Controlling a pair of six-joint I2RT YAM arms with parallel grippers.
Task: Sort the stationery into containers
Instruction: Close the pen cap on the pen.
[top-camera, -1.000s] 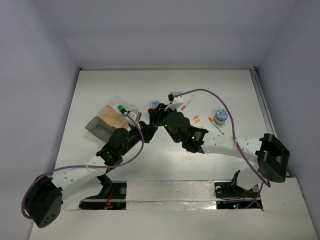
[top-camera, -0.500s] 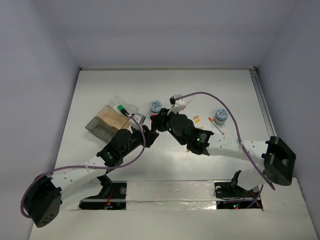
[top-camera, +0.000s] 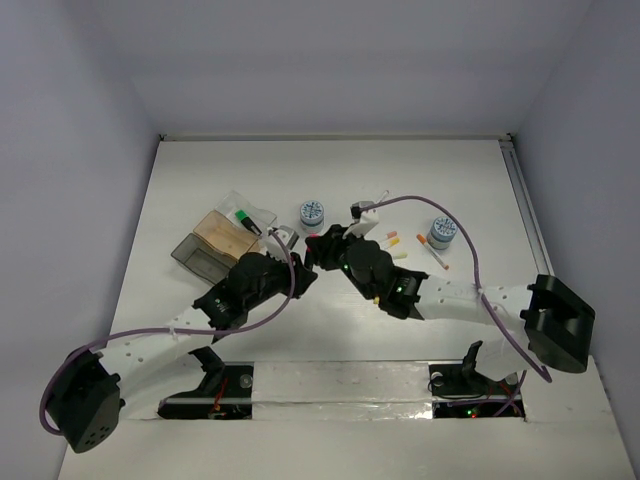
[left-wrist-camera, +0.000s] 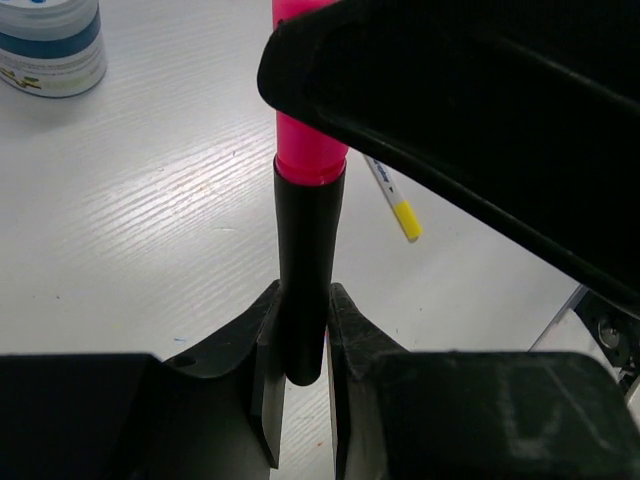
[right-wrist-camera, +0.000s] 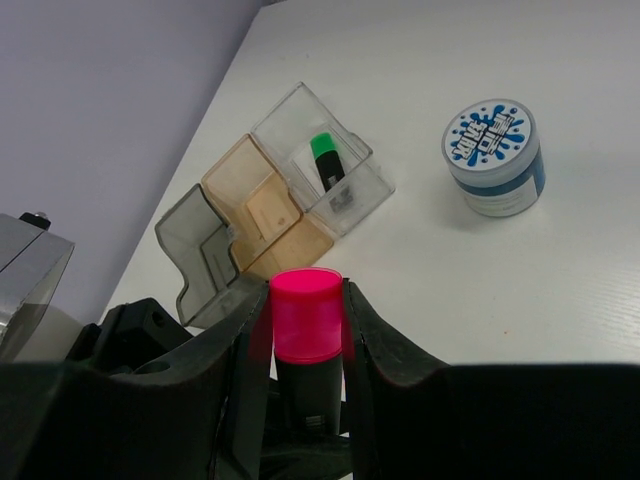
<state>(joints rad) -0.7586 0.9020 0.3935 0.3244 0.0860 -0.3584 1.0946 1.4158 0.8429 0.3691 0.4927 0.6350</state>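
L claw (left-wrist-camera: 300, 335) neared R claw (right-wrist-camera: 305, 300); both clamp 1 pink marker (left-wrist-camera: 305, 150); 2 discs (top-camera: 312, 211), 3 trays (right-wrist-camera: 215, 265).

Left hand (top-camera: 300, 268) against right hand (top-camera: 320, 250), near trays (top-camera: 220, 236).

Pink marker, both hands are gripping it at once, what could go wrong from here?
1. The right hand grips the pink marker only by its cap, while the left hand clamps the black barrel. Pulling apart could pop the cap off.
2. The left hand holds just the barrel's end, so the marker may tilt or slip once the right hand lets go.
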